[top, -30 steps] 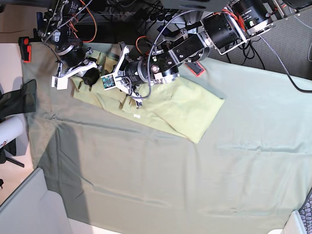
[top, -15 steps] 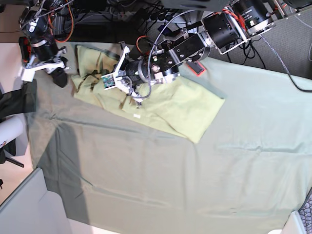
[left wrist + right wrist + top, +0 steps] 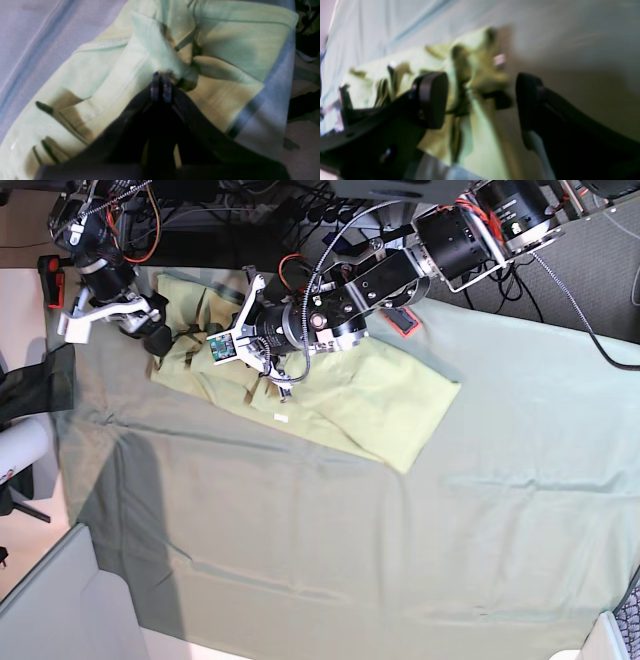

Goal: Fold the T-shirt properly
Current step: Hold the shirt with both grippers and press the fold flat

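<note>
The pale yellow-green T-shirt (image 3: 350,400) lies crumpled at its left end on the grey-green sheet (image 3: 400,560), with its small white tag (image 3: 281,418) near its front edge. My left gripper (image 3: 281,384) holds up the shirt's middle. In the left wrist view the left gripper (image 3: 160,83) is shut, pinching a raised fold of the T-shirt (image 3: 225,37). My right gripper (image 3: 157,340) is at the shirt's left end. In the right wrist view the right gripper (image 3: 480,98) is open, with bunched T-shirt cloth (image 3: 475,65) between its fingers (image 3: 432,100).
The sheet covers the whole table, with its left edge near the right arm. A red and black object (image 3: 403,322) lies on the sheet behind the shirt. A dark cloth (image 3: 40,385) hangs at the far left. Cables run along the back.
My right arm swung away to the far left, off the shirt, and has come back to the shirt's left end. The left gripper has stayed on the shirt.
</note>
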